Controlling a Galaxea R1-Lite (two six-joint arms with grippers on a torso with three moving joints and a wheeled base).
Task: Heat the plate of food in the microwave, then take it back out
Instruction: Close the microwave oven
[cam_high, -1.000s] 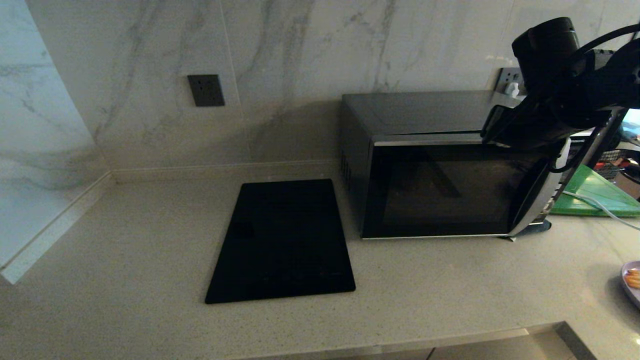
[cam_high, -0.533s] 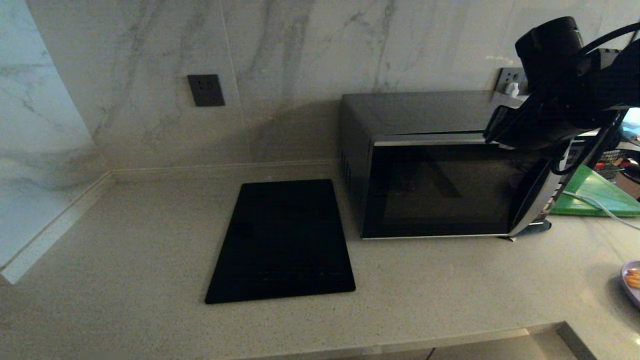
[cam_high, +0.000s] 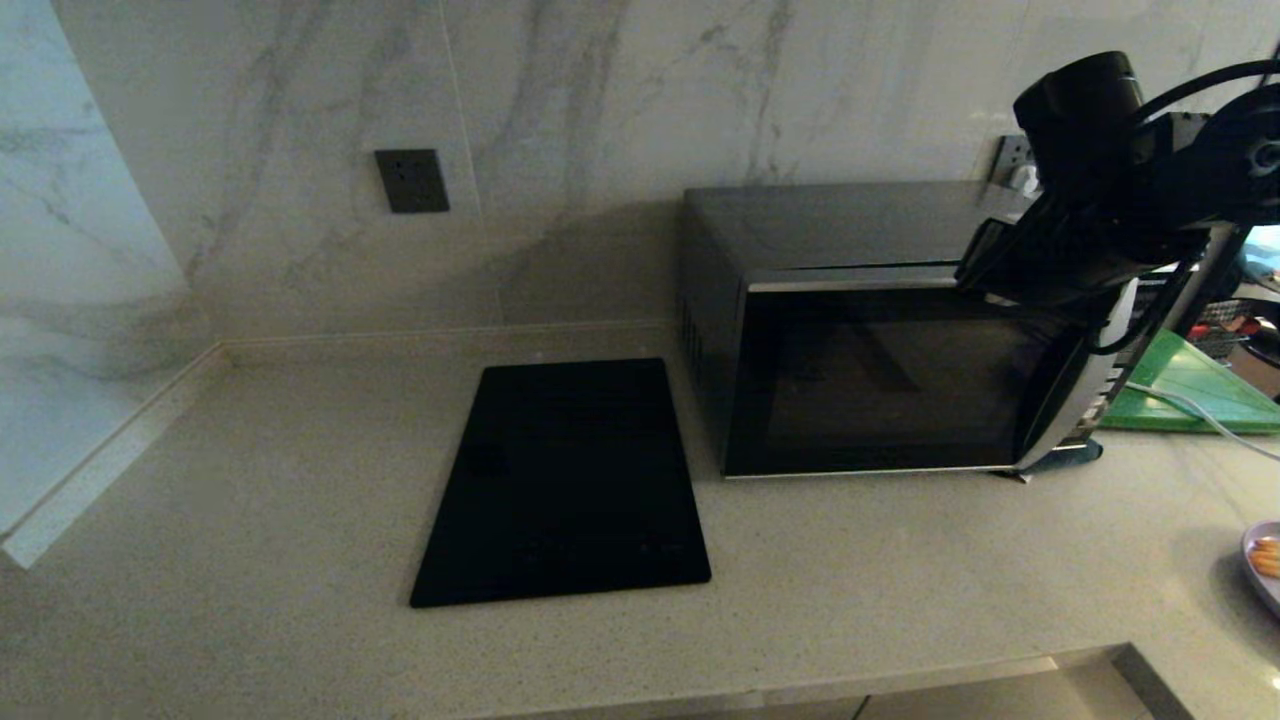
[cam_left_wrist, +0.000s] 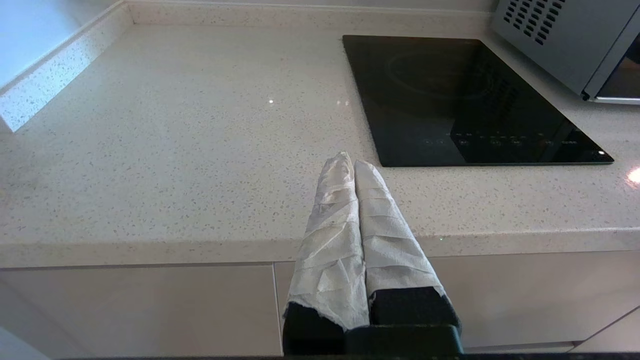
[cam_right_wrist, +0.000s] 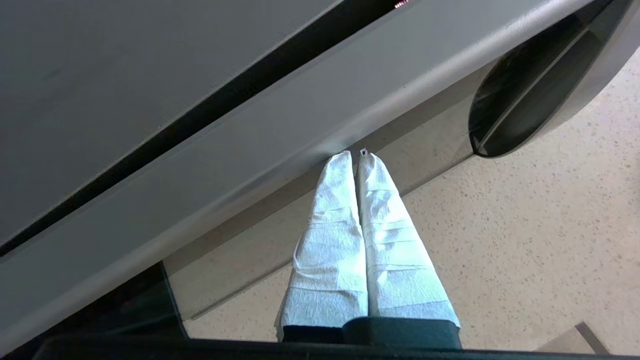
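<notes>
The black and silver microwave (cam_high: 880, 380) stands at the back right of the counter, its dark glass door all but closed. My right gripper (cam_right_wrist: 355, 156) is shut, and its white-wrapped fingertips touch the door's top edge beside the curved silver handle (cam_right_wrist: 530, 90). In the head view the right arm (cam_high: 1100, 200) covers the microwave's upper right corner. The plate of food (cam_high: 1262, 565) lies at the right edge of the counter, only partly in view. My left gripper (cam_left_wrist: 348, 161) is shut and empty, parked before the counter's front edge.
A flat black panel (cam_high: 565, 480) lies on the counter left of the microwave. A green board (cam_high: 1190, 385) and a white cable (cam_high: 1180, 405) sit to the microwave's right. A dark wall outlet (cam_high: 411, 180) is on the marble wall. The counter's front edge (cam_high: 900, 680) runs along the bottom.
The right arm has shifted slightly left and down along the microwave door's top edge. The plate and the left arm have not moved.
</notes>
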